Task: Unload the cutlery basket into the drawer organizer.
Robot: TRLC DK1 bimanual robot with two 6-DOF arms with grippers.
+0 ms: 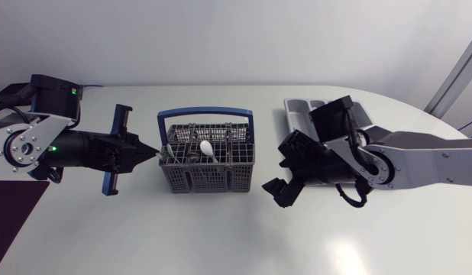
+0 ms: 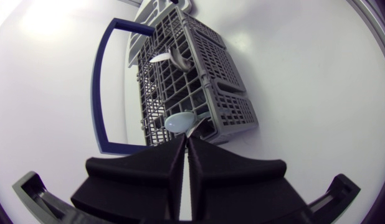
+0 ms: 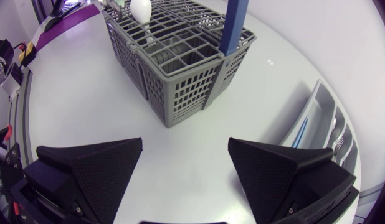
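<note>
The cutlery basket (image 1: 209,180) sits in the middle of the desk (image 1: 182,238), its blue handle (image 1: 205,113) standing up over it. Cutlery is left inside, including a white spoon (image 1: 207,147) standing bowl-up. The drawer organizer (image 1: 296,108) lies well off to the right at the back, partly under the right arm, and from the right wrist view a few pieces already seem to be in its slots. So I'd say the unloading is partway through. The left hand (image 1: 153,155) comes in slanting down from the side, its fingers pressed together into a thin wedge right at the basket's near rim, just by a pale spoon (image 2: 180,121). That looks like it is meant to slip in among the handles. The right hand (image 1: 284,169) hangs between basket and organizer with its fingers spread wide and nothing in them, probably waiting clear of the basket for its turn.
</note>
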